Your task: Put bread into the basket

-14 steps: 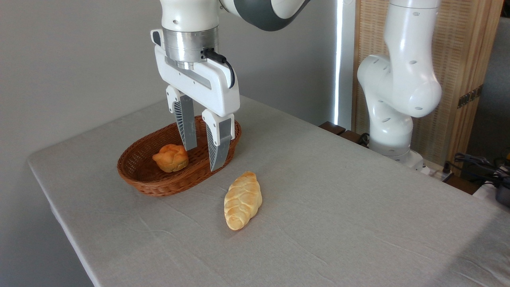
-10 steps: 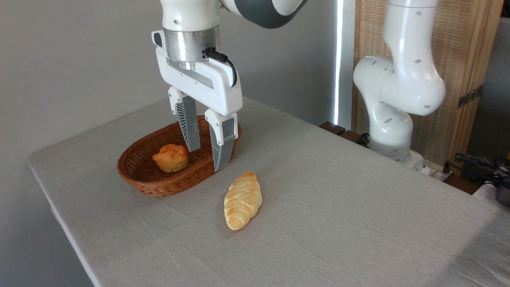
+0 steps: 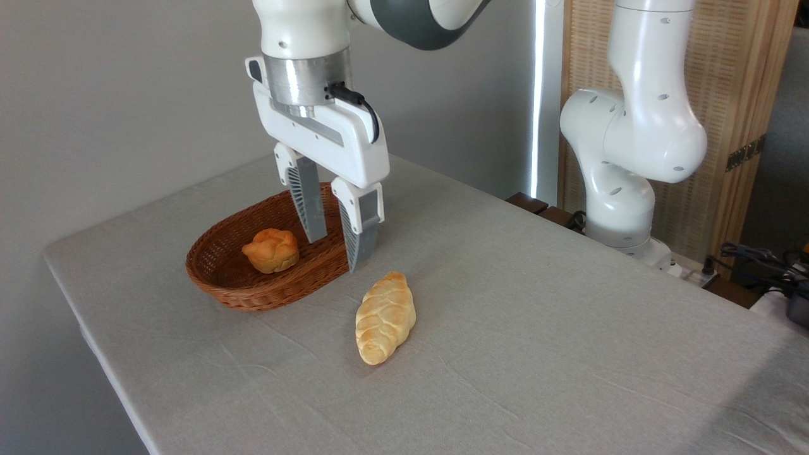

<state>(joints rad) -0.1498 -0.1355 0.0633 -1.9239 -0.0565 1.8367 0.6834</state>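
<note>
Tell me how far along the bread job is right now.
Done: only a small round bun sits in the basket. In hand: nothing; the gripper hangs over the basket's right end, jaws apart and empty. Left: the braided bread lies untouched on the table, so grasp, lift and placing all remain.

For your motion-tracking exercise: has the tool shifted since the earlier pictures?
Yes. The tool has drifted right, toward the basket's right rim and the braided loaf; the basket and loaf lie unmoved.
</note>
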